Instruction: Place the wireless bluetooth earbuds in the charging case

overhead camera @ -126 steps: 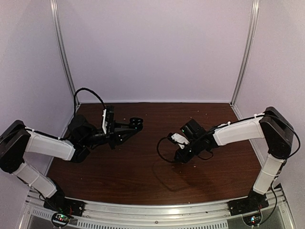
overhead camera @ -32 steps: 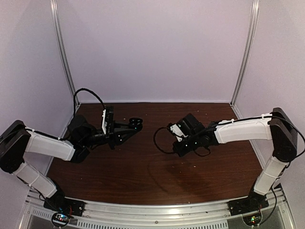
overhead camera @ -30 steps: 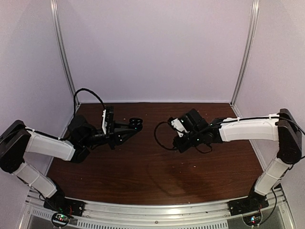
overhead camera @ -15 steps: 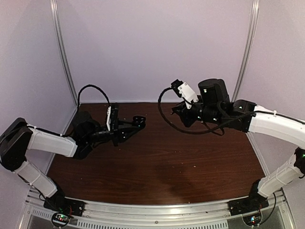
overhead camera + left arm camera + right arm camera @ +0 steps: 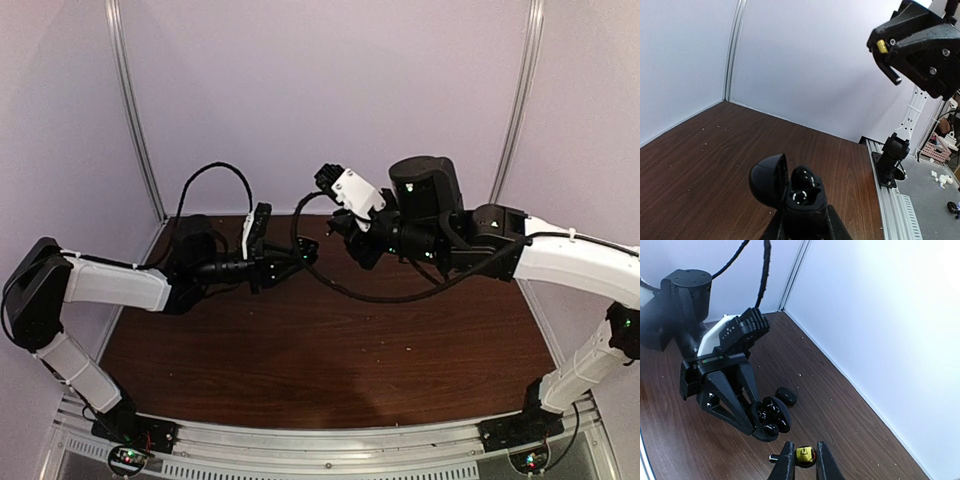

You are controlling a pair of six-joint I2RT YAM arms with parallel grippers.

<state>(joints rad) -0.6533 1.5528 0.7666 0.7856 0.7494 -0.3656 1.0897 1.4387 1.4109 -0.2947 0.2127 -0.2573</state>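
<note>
My left gripper is shut on the charging case, a small black case held above the table with its lid open to the left. One black earbud sits in it; the slot beside it shows empty. The case also shows in the right wrist view. My right gripper is shut on the other earbud, black with a yellow mark. It hangs above and to the right of the case, apart from it. The top view shows the right gripper raised.
A small dark oval shape lies on the brown table just beyond the held case; I cannot tell what it is. Pale specks are scattered near the back wall. A metal rail runs along the table's edge.
My right arm has risen off the table and swung left and back toward the left gripper, earbud in its jaws. My left arm has lifted and reached right with the case.
</note>
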